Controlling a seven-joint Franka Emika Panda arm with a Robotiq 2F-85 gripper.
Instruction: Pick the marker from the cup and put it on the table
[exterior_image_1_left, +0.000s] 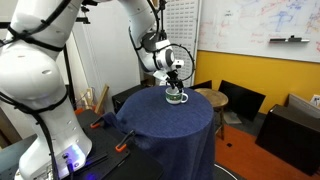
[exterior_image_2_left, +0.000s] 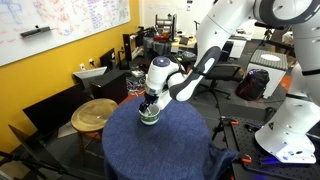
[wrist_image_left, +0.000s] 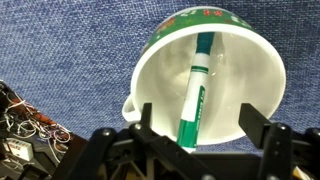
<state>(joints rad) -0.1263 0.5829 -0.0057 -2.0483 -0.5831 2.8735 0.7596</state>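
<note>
Wrist view: marker (wrist_image_left: 194, 90) leans inside cup (wrist_image_left: 262, 85), its lower end between the jaws.
Cup: upright on navy surface (wrist_image_left: 60, 50), handle toward the picture's left.
Jaws: spread wide, one either side of the marker, gripping nothing.
Both exterior views: jaws just above cup.

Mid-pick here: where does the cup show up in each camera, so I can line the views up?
Exterior view: the cup sits near picture centre, slightly right, on the table.
Exterior view: the cup is just left of centre, towards the tabletop's far edge.
Wrist view: the cup fills the middle, seen from above, with the marker inside.
Shared landmark: the table's navy cloth, under the cup in all three.
</note>
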